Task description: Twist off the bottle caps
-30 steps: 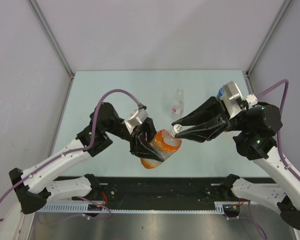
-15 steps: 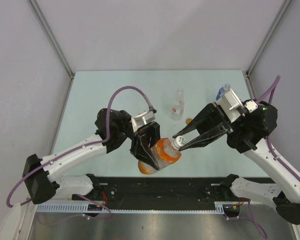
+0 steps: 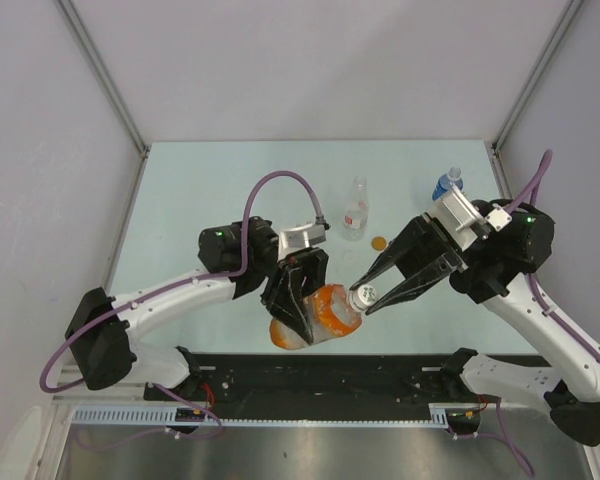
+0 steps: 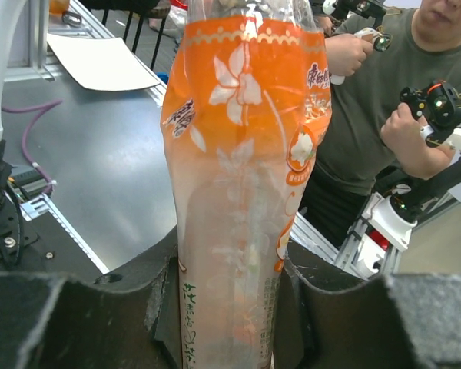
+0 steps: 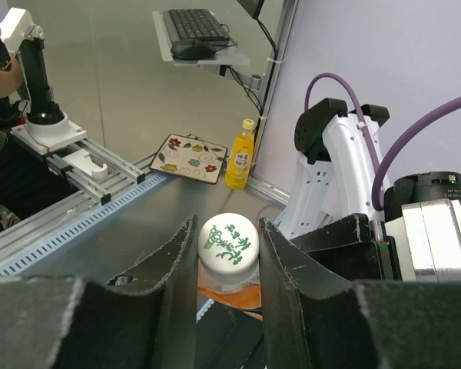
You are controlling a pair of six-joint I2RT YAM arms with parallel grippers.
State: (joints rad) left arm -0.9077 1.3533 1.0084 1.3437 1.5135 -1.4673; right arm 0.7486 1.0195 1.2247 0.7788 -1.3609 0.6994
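Lower centre of the top view: orange bottle (image 3: pixel 332 308), clear plastic with an orange flower-printed label, tilted with its base toward the lower left and its neck toward the right; whether it rests on the table (image 3: pixel 180 200) cannot be told. Left gripper (image 3: pixel 302 300): clamped across the bottle's body. In the left wrist view both black pads (image 4: pixel 157 296) press the label from either side, and the bottle fills the middle of the frame. White cap (image 3: pixel 363 295): round, green print on top, seated on the neck of the orange bottle just right of the label. Right gripper (image 3: pixel 365 294): reaching in from the right, closed narrow on the white cap. In the right wrist view the cap sits snug between the two fingers (image 5: pixel 177 284), with a strip of orange showing beneath it. Centre of the top view, beyond the held bottle: orange cap (image 3: pixel 378 242), loose, lying flat on the table and apart from every bottle. Just left of and beyond it: clear bottle (image 3: pixel 355 210), small, upright, red-and-white label; whether its neck is capped cannot be told. Upper right: blue bottle (image 3: pixel 445 184), blue label, pale top, partly hidden behind the right arm, near the table's far right corner.
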